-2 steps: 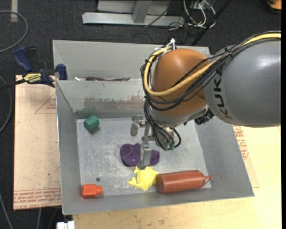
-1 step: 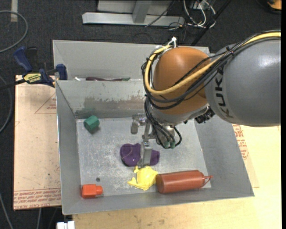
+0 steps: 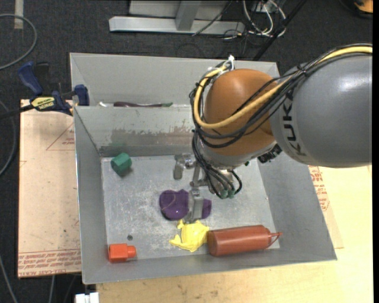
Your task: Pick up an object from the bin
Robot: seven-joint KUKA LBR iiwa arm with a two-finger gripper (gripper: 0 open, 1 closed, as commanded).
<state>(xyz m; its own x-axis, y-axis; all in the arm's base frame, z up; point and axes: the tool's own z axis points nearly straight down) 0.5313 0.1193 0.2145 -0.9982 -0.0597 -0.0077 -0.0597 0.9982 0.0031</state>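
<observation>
the gripper (image 3: 189, 188) is seen low over the purple thing (image 3: 173, 205) at the middle of the bin (image 3: 89, 177), near a yellow scrap (image 3: 190, 237); whether it is open cannot be told.

- A small green block (image 3: 121, 163) sits on the far left of the bin (image 3: 89, 195) floor, close under the back wall and well apart from the other things.
- A small orange block (image 3: 121, 252) lies in the near left corner, just beside the front wall.
- A crumpled yellow thing (image 3: 190, 237) lies near the middle of the front, touching the blunt end of the bottle.
- A red-brown squeeze bottle (image 3: 240, 241) lies on its side along the front wall, its nozzle pointing right.
- Beyond the back wall, a pale grey metal bar (image 3: 172, 23) rests on the dark floor (image 3: 59, 29).
- Loose cables (image 3: 266, 18) lie tangled just right of that bar.
</observation>
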